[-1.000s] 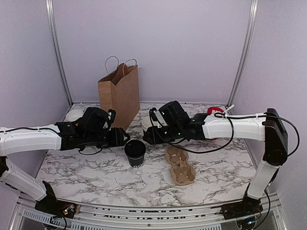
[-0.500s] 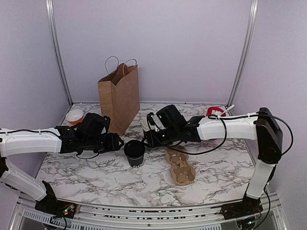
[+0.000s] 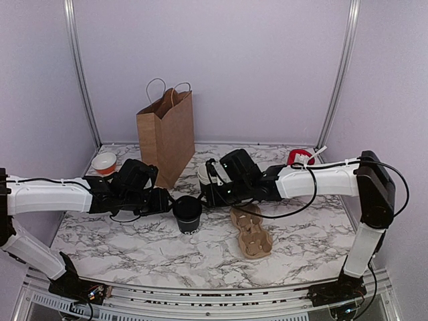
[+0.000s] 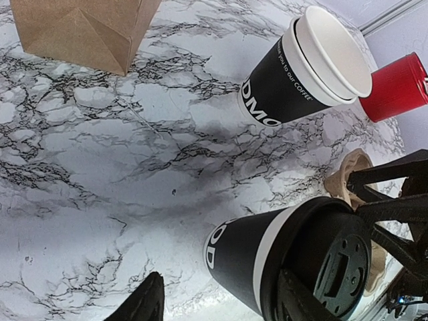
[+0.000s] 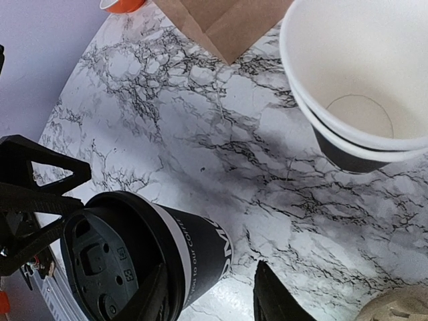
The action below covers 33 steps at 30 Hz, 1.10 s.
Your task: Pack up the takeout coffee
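The takeout coffee [image 3: 188,212], a small black cup with white lettering and a black lid on it, stands upright on the marble table. It also shows in the left wrist view [image 4: 267,257] and the right wrist view [image 5: 137,257]. My left gripper [image 3: 165,200] is open just left of the cup. In its wrist view [image 4: 224,301] one finger overlaps the lid rim and the cup body lies between the fingers. My right gripper [image 3: 204,194] is open just right of the cup. In its wrist view [image 5: 210,297] one finger lies against the cup's side.
A brown paper bag [image 3: 167,132] stands behind the cup. A stack of lidless white-rimmed black cups [image 3: 203,173] is behind the right gripper, and a cardboard cup carrier [image 3: 251,231] lies to the right. A red cup [image 3: 299,156] stands far right, a small bowl [image 3: 104,162] far left.
Both grippers have come lower and closer to the lidded cup from either side. The cup has stayed in place.
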Each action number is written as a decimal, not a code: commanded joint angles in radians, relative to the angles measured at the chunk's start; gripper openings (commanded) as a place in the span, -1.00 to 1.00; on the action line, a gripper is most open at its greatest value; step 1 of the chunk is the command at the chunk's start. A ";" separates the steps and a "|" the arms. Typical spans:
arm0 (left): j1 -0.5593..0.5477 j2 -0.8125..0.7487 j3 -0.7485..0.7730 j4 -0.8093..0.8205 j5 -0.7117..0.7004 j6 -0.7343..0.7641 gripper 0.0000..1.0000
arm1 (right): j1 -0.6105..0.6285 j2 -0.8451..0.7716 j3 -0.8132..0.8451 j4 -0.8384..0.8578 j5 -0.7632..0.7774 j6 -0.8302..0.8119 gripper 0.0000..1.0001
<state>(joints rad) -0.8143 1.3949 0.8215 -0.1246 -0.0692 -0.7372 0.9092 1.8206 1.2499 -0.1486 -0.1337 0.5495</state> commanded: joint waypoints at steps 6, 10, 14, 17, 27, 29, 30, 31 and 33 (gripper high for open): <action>0.004 0.042 -0.023 0.019 0.034 -0.009 0.16 | 0.005 -0.016 -0.042 -0.002 -0.010 0.010 -0.18; 0.004 0.043 -0.053 0.027 0.040 -0.020 0.15 | 0.022 -0.013 -0.047 -0.016 0.011 0.010 -0.18; 0.004 0.035 -0.079 0.029 0.038 -0.024 0.15 | 0.045 -0.010 -0.060 -0.023 0.023 0.019 -0.18; 0.004 0.032 -0.084 0.029 0.039 -0.027 0.15 | 0.059 -0.011 -0.075 -0.028 0.035 0.030 -0.18; 0.003 0.045 -0.120 0.036 0.049 -0.033 0.15 | 0.080 -0.013 -0.147 -0.017 0.037 0.071 -0.18; 0.003 0.049 -0.125 0.038 0.050 -0.034 0.14 | 0.086 -0.013 -0.158 -0.014 0.037 0.077 -0.18; 0.002 0.051 -0.126 0.038 0.050 -0.034 0.15 | 0.088 -0.013 -0.162 -0.014 0.036 0.080 -0.18; 0.003 0.053 -0.126 0.039 0.050 -0.034 0.14 | 0.091 -0.011 -0.164 -0.014 0.036 0.084 -0.18; 0.003 0.057 -0.127 0.040 0.052 -0.034 0.14 | 0.098 -0.007 -0.169 -0.012 0.034 0.089 -0.18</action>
<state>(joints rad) -0.8097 1.4075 0.7429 0.0353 -0.0452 -0.7788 0.9558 1.7771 1.1320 -0.0246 -0.0509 0.6315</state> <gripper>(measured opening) 0.572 0.408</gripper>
